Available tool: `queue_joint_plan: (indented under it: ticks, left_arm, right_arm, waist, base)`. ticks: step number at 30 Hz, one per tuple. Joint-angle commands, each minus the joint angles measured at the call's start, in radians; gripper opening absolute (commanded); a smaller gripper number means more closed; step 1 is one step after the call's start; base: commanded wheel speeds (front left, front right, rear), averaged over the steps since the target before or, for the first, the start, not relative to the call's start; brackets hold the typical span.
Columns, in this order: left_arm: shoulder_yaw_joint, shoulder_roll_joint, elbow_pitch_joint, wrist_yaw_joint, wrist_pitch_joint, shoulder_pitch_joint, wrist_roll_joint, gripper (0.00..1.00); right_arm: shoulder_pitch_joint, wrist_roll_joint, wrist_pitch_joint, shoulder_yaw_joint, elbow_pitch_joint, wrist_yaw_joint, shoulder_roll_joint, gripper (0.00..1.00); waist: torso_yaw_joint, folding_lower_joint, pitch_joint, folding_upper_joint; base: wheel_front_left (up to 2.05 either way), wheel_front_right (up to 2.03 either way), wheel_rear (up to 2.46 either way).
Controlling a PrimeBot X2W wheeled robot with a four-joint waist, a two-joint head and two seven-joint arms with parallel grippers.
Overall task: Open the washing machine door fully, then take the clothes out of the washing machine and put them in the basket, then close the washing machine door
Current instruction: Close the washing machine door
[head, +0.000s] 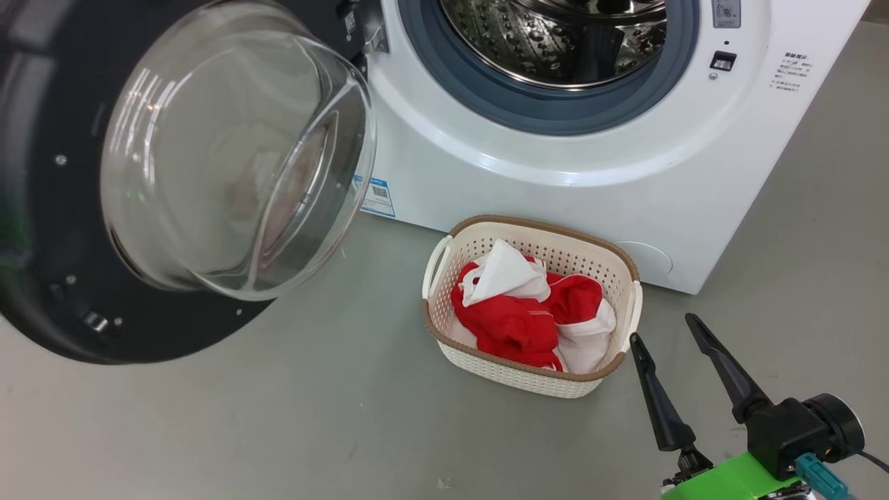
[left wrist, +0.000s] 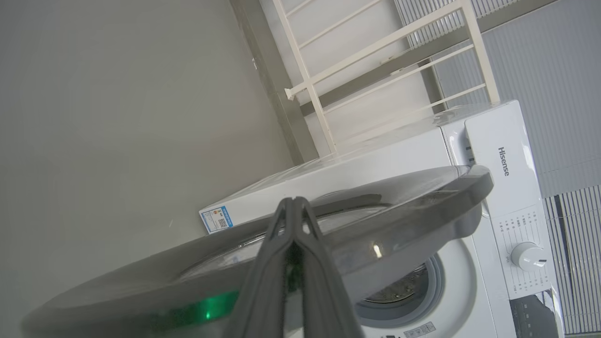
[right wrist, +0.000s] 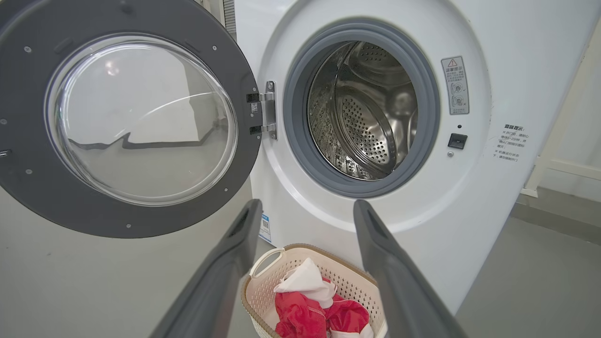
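Note:
The washing machine [head: 555, 167] stands with its round black door [head: 42, 208] swung wide to the left, the glass bowl bulging toward me. Its steel drum [right wrist: 371, 112] holds no clothes. The red and white clothes [head: 514, 323] lie in the cream basket [head: 549, 226] on the floor in front of the machine. My right gripper [head: 661, 326] hovers open and empty just right of the basket; its wrist view looks over the basket [right wrist: 347, 281] at the door [right wrist: 141, 117]. My left gripper [left wrist: 293, 201] is shut, its tips at the door's outer face [left wrist: 399, 206]; contact is unclear.
Grey floor [head: 278, 430] spreads in front of and to the right of the machine. A blue label sticker [head: 378, 198] marks the machine's lower left. A white railing [left wrist: 375, 70] stands behind the machine [left wrist: 497, 141], next to a wall.

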Motion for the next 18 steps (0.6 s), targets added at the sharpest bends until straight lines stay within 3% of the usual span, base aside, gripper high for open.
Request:
queue_joint_plan:
  ticks: [1,10,18]
  left_arm:
    - [-0.008,0.015,-0.032,-0.016,0.024,0.019,-0.010,0.00]
    - [-0.011,-0.028,-0.119,-0.023,0.077,0.059,-0.036,0.00]
    - [0.012,-0.085,-0.238,0.010,0.118,0.113,-0.083,0.00]
  right_arm:
    - [-0.024,0.009,-0.012,0.024,-0.021,0.006,-0.008,1.00]
    - [-0.024,0.021,-0.024,0.017,-0.012,0.006,-0.008,1.00]
    - [-0.023,0.032,-0.033,0.011,-0.004,0.006,-0.008,1.00]
  waist:
    - [0.001,0.0000,-0.001,0.0000]
    - [0.010,0.0000,-0.006,0.0000]
    - [0.024,0.0000,-0.006,0.0000]
  base:
    - [0.00,0.00,0.00]
    - [0.00,0.00,0.00]
    - [0.00,0.00,0.00]
